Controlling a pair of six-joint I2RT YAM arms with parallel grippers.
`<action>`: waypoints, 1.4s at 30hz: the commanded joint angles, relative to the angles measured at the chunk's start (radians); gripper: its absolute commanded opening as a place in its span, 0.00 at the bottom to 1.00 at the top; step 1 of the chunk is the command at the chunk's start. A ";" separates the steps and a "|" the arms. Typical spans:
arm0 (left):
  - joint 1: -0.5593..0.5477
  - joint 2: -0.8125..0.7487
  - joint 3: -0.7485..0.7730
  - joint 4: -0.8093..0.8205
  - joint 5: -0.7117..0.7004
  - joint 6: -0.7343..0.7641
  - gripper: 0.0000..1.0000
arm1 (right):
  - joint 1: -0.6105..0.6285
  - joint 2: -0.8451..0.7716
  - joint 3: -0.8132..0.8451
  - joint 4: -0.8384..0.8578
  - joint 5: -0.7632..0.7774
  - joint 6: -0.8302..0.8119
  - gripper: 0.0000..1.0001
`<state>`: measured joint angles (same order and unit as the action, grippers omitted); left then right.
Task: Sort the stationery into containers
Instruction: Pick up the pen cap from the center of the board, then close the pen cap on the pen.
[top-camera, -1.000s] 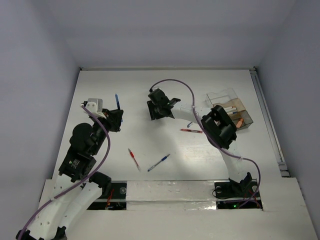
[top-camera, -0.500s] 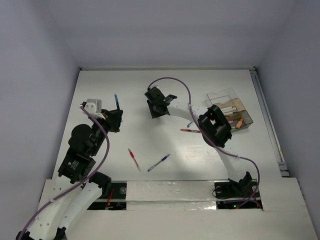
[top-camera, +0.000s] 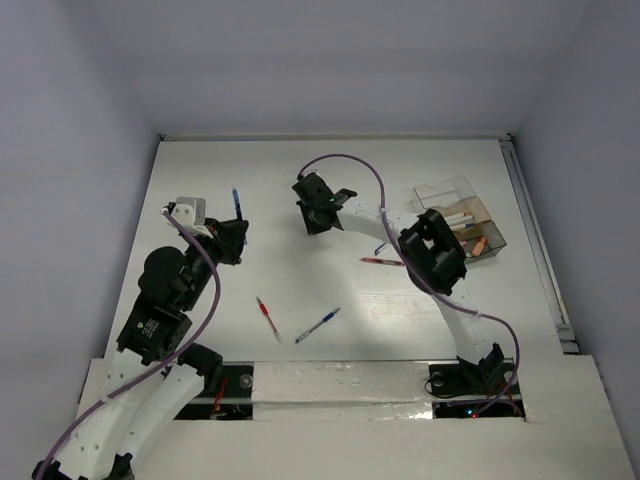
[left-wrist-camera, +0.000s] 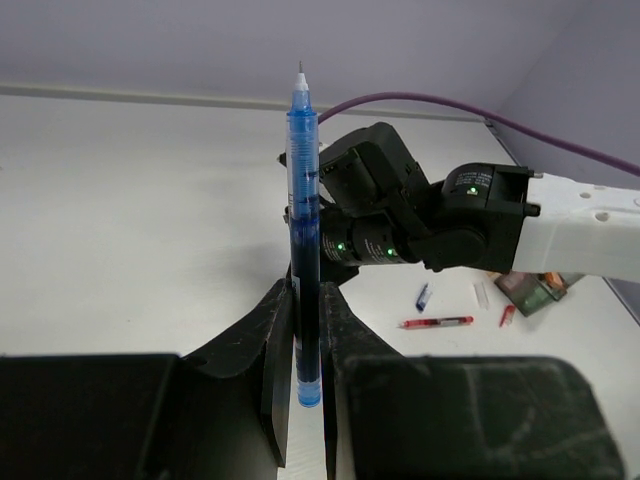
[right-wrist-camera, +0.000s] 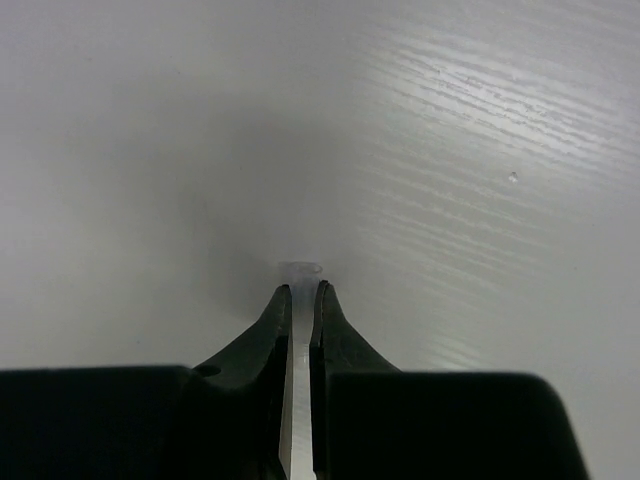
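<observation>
1. From the top view, we see the left gripper (top-camera: 232, 230) out over the left side of the table (top-camera: 300, 160), carrying a blue pen (top-camera: 236, 200) that points toward the far edge. The right gripper (top-camera: 316, 215) is down at mid-table. The organiser box (top-camera: 445, 190) sits far right, well apart from both, already holding a few pieces. A red pen (top-camera: 383, 261) lies between the right gripper and the box. A second red pen (top-camera: 266, 318) and a second blue pen (top-camera: 318, 325) wait nearer the arm bases.

2. Over to the left wrist, and the blue pen stands straight up between the fingers, tip uppermost and clear of the table. The jaws are pinched tight on its lower barrel with no gap showing. We'd say it is held low so the bare tip stands free for a cap to go on.

3. Now the right wrist, where the fingers are right down at the bare tabletop. The jaws are all but closed on a thin pale sliver (right-wrist-camera: 300, 268), whose see-through end pokes out past the tips. We can't tell what the piece is, or whether it has left the surface. The low, head-on approach looks chosen to nip something that lies so flat.
</observation>
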<state>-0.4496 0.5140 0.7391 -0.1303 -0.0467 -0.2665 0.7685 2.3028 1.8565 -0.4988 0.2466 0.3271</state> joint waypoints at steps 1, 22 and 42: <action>0.008 0.020 -0.006 0.064 0.109 -0.014 0.00 | -0.018 -0.136 -0.110 0.195 -0.090 0.036 0.00; 0.008 0.090 -0.023 0.244 0.449 -0.097 0.00 | -0.009 -0.833 -0.579 1.031 -0.489 0.383 0.00; 0.008 0.115 -0.024 0.233 0.426 -0.080 0.00 | 0.029 -0.775 -0.586 1.165 -0.595 0.421 0.00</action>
<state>-0.4473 0.6266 0.6994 0.0628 0.3836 -0.3630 0.7853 1.5288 1.2743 0.5896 -0.3336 0.7422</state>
